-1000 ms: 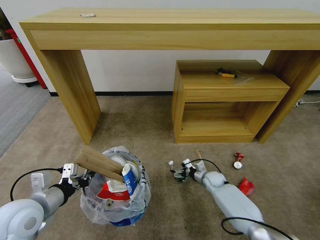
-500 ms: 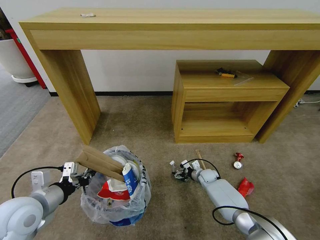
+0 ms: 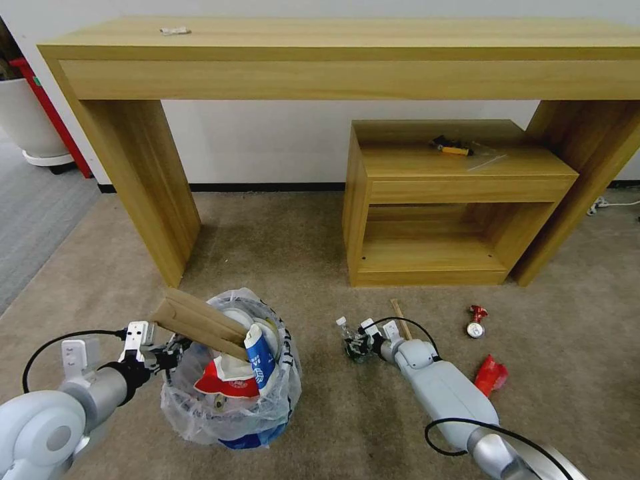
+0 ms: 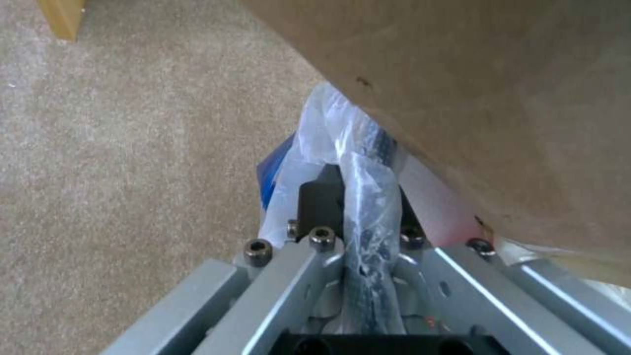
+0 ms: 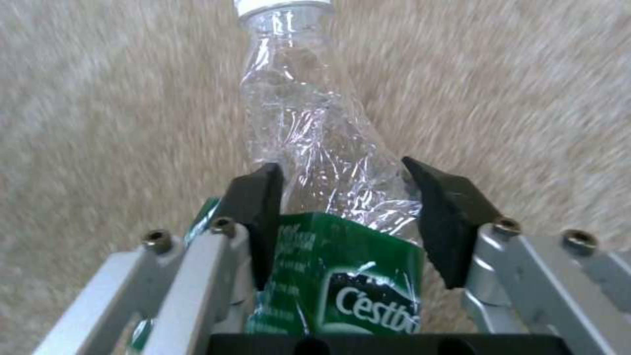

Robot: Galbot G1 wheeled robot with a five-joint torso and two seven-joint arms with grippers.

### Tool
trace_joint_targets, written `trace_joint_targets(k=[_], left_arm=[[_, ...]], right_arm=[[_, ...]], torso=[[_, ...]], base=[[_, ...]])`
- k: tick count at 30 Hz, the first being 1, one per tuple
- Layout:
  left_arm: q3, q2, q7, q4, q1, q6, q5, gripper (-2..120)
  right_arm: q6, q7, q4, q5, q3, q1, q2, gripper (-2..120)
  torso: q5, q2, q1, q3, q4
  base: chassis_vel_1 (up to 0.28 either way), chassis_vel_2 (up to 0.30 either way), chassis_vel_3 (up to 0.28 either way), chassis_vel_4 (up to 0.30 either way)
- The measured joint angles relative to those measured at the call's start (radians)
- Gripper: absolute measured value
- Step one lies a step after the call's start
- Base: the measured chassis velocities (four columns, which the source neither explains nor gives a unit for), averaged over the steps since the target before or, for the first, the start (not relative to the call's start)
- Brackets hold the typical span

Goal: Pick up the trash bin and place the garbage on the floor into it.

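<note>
Your left gripper [image 3: 170, 358] stays clamped on the rim of the small blue bag-lined trash bin [image 3: 230, 373], lower left, already stuffed with cardboard and cartons. Your right gripper [image 5: 348, 217] straddles the crushed clear green-labelled bottle [image 5: 315, 148] on the beige carpet [image 3: 300, 253], jaws not closed; a wooden stick [image 3: 400, 309], red can [image 3: 476, 322] and red wrapper [image 3: 491, 375] remain lower right.

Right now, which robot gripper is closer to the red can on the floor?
Right. The right gripper is at the crushed bottle, some carpet away from the red can. The left gripper grips the trash bin, farther off.
</note>
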Motion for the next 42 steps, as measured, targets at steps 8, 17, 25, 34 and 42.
trace_joint_targets(k=[8, 17, 25, 34, 42], left_arm=[[0.009, 0.008, -0.001, 0.001, -0.007, 0.0, 0.0, 0], [0.033, 0.042, -0.005, 0.032, -0.038, 0.0, -0.005, 0], [0.029, 0.052, 0.0, 0.041, -0.037, 0.0, -0.011, 0], [0.02, 0.027, 0.002, 0.037, -0.028, 0.0, -0.008, 0], [0.0, -0.023, 0.013, 0.027, -0.009, 0.0, 0.015, 0]], right_arm=[[0.007, 0.039, 0.237, 0.024, 0.03, -0.085, -0.065, 21], [-0.004, 0.041, 0.548, 0.104, 0.055, -0.126, -0.171, 0], [-0.014, 0.046, 0.615, 0.106, 0.056, -0.133, -0.186, 0], [-0.029, 0.073, 0.542, 0.125, 0.05, -0.122, -0.168, 7], [0.0, 0.185, 0.666, 0.21, 0.171, -0.291, -0.15, 39]], torso=[[-0.0006, 0.0, 0.0, 0.0, -0.0001], [-0.0005, 0.0, 0.0, 0.0, -0.0001], [-0.0003, 0.0, 0.0, 0.0, -0.0003], [-0.0005, 0.0, 0.0, 0.0, 0.0], [-0.0002, 0.0, 0.0, 0.0, -0.0001]], base=[[0.0, 0.0, 0.0, 0.0], [0.0, 0.0, 0.0, 0.0], [0.0, 0.0, 0.0, 0.0], [0.0, 0.0, 0.0, 0.0], [0.0, 0.0, 0.0, 0.0]])
